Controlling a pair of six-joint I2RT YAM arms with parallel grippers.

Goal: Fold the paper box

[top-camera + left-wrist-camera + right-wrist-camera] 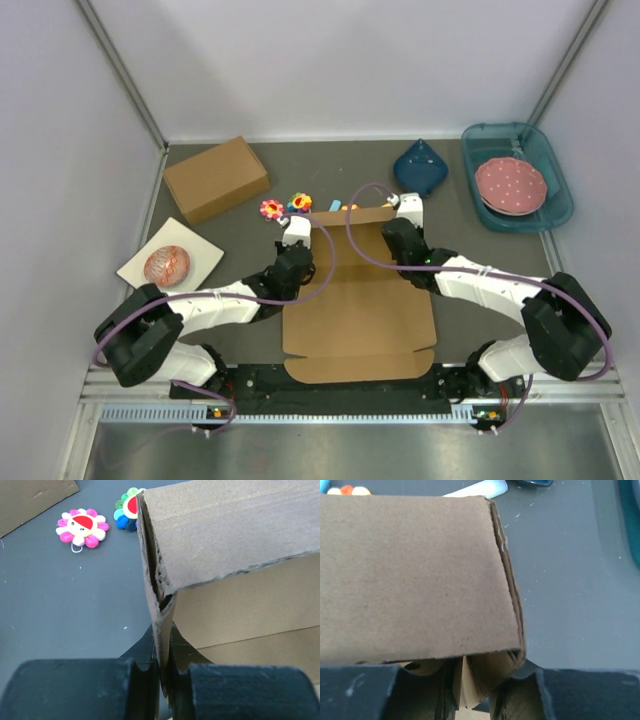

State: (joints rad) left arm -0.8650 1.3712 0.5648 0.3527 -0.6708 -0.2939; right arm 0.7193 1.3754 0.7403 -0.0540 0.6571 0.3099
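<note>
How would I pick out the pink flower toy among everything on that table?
Find the closed brown box at the far left of the table. Just right of it, beyond the half-folded paper box, lie two flower toys. The pink flower is the left one, pink-and-white petals; the rainbow flower beside it is multicoloured.

Top cam: high over the near edge, steep look-down, whole dark grey desk (pixel 330 170) in frame. Wrist cams: point-blank on the plain brown cardboard die-cut box (pixel 225 540), facing away from the near edge, left at its left corner, right at its right. Top and left wrist share the pink flower plush toy (pixel 81 527), upper left.
</note>
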